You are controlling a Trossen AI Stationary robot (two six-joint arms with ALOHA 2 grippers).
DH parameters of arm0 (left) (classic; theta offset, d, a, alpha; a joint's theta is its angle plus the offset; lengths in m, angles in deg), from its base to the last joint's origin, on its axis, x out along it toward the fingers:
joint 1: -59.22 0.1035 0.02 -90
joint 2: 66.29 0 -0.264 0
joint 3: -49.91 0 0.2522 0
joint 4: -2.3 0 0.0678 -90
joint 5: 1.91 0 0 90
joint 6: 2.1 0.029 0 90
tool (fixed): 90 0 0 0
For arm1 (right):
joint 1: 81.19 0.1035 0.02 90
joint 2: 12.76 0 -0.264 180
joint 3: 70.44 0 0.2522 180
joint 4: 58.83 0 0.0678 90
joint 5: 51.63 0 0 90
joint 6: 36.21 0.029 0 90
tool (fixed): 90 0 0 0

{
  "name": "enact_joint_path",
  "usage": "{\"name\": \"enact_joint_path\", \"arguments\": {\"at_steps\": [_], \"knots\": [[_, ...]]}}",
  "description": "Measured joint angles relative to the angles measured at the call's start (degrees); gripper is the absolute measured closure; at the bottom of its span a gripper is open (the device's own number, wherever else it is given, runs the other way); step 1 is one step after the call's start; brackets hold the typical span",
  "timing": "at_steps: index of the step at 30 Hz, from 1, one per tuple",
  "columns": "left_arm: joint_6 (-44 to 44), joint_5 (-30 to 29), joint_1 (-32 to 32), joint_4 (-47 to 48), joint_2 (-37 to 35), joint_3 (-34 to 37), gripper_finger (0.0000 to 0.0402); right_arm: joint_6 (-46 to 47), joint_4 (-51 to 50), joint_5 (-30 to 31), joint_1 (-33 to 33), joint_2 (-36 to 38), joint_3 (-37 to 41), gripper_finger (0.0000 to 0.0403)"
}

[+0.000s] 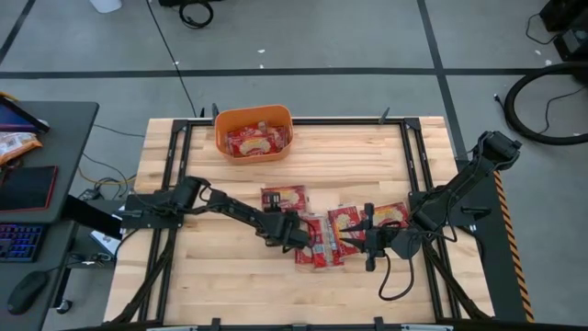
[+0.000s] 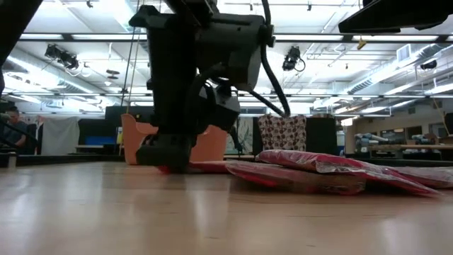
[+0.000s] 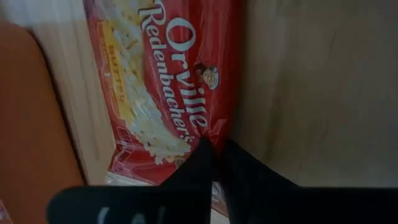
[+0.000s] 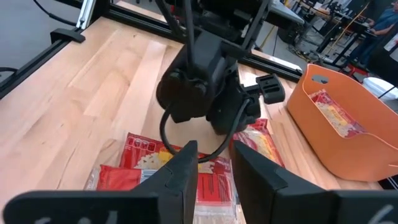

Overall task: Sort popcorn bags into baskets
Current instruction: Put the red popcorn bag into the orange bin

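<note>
Several glossy red popcorn bags lie flat on the wooden table, overlapping, at its middle (image 1: 344, 221) (image 2: 311, 173) (image 4: 143, 165). Another one lies just beyond them. More bags lie inside the orange basket (image 1: 220, 138) (image 4: 323, 143) at the far edge. My left gripper (image 1: 299, 234) (image 3: 216, 155) (image 2: 166, 159) is down at the table, shut on one bag (image 3: 168, 81). My right gripper (image 1: 366, 237) (image 4: 214, 165) is open just right of the pile and points at it, touching nothing. My left gripper pinches the red bag between its two fingers at the edge (image 3: 198, 134) nearest the gripper. The fingers come down at it from the table's left side. In the low view the bag stays low at the table top under the gripper (image 2: 164, 168).
A black frame runs around the tabletop (image 1: 175, 165). Bare wood shows toward the near edge (image 1: 230, 285) and at the left. A desk with a keyboard and mouse stands beyond the table's left side (image 1: 37, 184).
</note>
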Motion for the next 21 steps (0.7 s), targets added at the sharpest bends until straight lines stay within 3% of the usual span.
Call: {"name": "enact_joint_path", "arguments": {"at_steps": [6,15,21], "knots": [[-0.5,0.6,0.6,6.0,-6.3,-0.3,0.0382,0.0,0.0,0.0,0.0,0.0,0.0,0.0300],[-3.7,-3.5,0.7,12.2,-20.3,-0.4,0.0385,0.0,-0.1,-0.1,0.0,0.0,0.0,0.0300],[-4.8,-17.2,2.0,13.4,-28.1,-0.4,0.0385,0.0,0.1,0.0,0.0,0.0,0.0,0.0300]]}}
